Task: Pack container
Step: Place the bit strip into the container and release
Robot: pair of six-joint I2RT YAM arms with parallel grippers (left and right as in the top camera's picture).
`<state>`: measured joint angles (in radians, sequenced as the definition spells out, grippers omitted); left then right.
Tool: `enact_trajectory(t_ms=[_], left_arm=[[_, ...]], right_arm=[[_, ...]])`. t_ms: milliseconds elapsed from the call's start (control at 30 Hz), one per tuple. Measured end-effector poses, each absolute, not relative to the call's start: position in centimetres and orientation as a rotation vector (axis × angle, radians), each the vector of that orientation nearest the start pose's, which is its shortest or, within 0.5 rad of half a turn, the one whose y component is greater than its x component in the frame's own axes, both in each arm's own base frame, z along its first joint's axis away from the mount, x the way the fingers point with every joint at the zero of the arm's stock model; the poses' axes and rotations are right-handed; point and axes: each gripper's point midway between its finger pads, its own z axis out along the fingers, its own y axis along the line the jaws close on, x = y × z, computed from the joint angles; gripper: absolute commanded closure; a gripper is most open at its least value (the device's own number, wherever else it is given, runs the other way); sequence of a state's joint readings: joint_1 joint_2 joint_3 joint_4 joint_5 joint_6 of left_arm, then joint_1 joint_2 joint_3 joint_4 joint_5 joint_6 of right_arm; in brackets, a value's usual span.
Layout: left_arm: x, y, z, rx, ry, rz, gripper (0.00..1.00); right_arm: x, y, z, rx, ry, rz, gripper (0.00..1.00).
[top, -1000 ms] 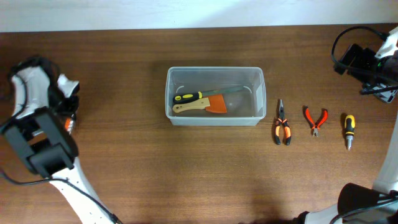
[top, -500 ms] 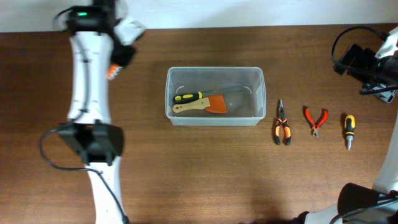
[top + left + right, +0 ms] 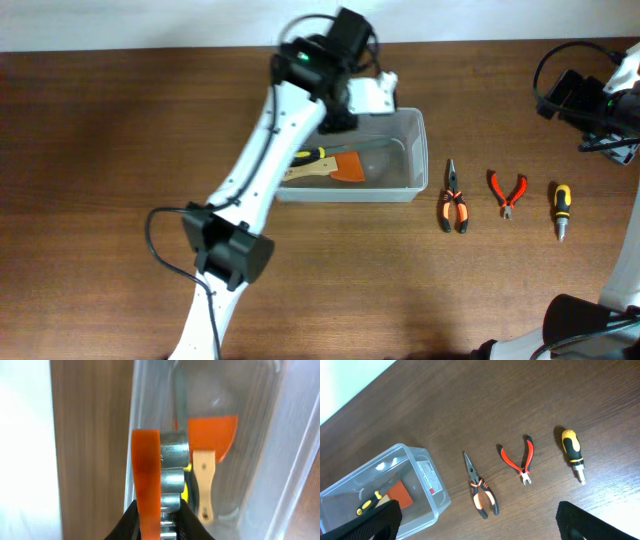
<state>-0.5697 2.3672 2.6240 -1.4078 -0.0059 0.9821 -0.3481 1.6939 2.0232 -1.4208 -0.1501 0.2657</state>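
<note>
Left end effector [image 3: 160, 522] swung over container [image 3: 420, 150], clenching orange socket rail [image 3: 147, 470]; right end effector [image 3: 480, 525] released

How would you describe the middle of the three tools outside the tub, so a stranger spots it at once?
Find the clear plastic container mid-table; three hand tools lie in a row to its right. The middle one is the small pliers: red handles spread in a V, shorter than the long-nose pliers, unlike the yellow-and-black screwdriver.

Clear container [image 3: 385, 193] stands upright on the table [image 3: 100, 150], seemingly part-filled.
</note>
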Motion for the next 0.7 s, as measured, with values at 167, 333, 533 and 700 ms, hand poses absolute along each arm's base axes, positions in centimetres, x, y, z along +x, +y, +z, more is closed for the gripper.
enact_trajectory(t_ms=[167,333,533,700], left_arm=[[45.1,-32.1,16.7,1.994,1.836,0.123,0.98],[45.0,-34.7,11.2,2.086,1.812,0.105,0.93],[43.3,-37.2,7.8,2.162,1.785,0.018,0.71],[42.6,-38.1,7.1,2.164,1.779,-0.037,0.01]], right_arm=[[36.4,-10.5,29.5,0.754,2.539,0.172,0.01],[36.4,-10.5,29.6,0.753,2.538,0.172,0.01],[36.6,-10.5,29.6,0.751,2.533,0.171,0.01],[36.6,-10.5,29.6,0.751,2.532,0.171,0.01]])
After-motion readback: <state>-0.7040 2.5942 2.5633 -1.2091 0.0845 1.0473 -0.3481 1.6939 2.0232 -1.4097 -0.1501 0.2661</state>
